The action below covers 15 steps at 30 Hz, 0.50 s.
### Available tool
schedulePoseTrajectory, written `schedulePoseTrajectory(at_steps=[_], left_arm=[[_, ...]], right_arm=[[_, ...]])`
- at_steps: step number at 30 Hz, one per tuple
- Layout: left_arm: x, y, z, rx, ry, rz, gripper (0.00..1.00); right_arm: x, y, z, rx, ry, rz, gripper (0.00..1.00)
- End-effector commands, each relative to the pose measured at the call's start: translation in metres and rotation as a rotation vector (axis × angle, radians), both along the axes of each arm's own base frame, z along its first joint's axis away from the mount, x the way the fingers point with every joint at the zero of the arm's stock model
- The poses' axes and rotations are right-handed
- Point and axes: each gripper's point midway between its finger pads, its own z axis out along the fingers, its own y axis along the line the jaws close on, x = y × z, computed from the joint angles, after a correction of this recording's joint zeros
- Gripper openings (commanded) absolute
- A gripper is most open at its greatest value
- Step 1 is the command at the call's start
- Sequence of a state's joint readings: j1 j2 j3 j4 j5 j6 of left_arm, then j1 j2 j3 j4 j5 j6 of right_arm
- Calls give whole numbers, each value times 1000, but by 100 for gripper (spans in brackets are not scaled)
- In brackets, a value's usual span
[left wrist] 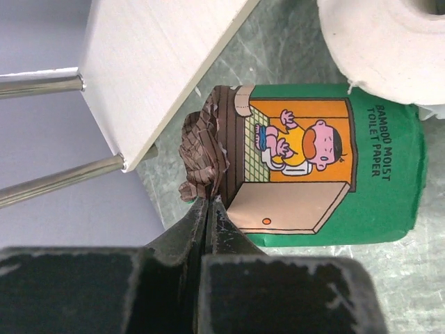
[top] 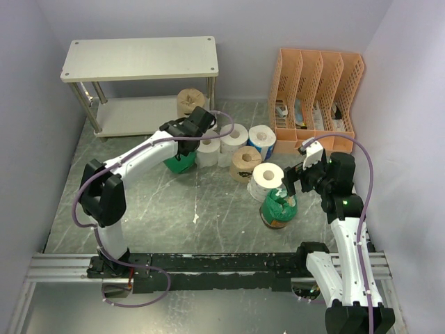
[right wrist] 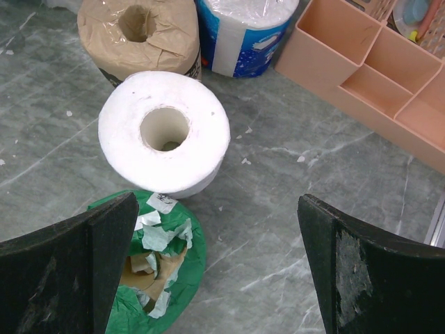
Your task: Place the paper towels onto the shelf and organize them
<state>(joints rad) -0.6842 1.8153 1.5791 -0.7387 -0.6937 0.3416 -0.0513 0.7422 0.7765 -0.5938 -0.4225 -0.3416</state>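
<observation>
My left gripper (top: 186, 139) is shut, pinching the twisted wrapper end of a green-wrapped roll (left wrist: 313, 167) that lies sideways just right of the shelf (top: 139, 59); the roll also shows in the top view (top: 178, 163). The shelf's pale board (left wrist: 153, 69) is close on the left. My right gripper (right wrist: 215, 268) is open and empty, hovering over a second green-wrapped roll (right wrist: 149, 278) and beside a white roll (right wrist: 165, 132). A tan roll (right wrist: 139, 35) and a blue-printed roll (right wrist: 243, 31) stand behind them. Two white rolls (top: 234, 137) stand mid-table, and another tan roll (top: 190, 101) stands by the shelf's right leg.
The orange slotted file organizer (top: 320, 90) stands at the back right, close to my right arm, and also shows in the right wrist view (right wrist: 375, 69). Pale walls enclose the table on three sides. Silver shelf legs (left wrist: 42, 83) lie left of my left gripper.
</observation>
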Motion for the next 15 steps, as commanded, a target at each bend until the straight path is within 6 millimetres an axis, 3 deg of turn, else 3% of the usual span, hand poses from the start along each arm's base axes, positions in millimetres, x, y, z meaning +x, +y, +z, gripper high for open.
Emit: schedulePoseTrajectory(at_steps=[1, 7, 12, 15], left_arm=[[-8, 2, -3, -1, 0, 14, 7], [-21, -5, -19, -83, 46, 0, 7], [-28, -1, -23, -52, 63, 10, 7], [-43, -9, -34, -50, 120, -12, 23]], right_arm=[[0, -1, 0, -5, -7, 3, 100], [0, -1, 0, -4, -8, 6, 100], [0, -1, 0, -5, -8, 6, 100], [0, -1, 0, -5, -10, 6, 100]])
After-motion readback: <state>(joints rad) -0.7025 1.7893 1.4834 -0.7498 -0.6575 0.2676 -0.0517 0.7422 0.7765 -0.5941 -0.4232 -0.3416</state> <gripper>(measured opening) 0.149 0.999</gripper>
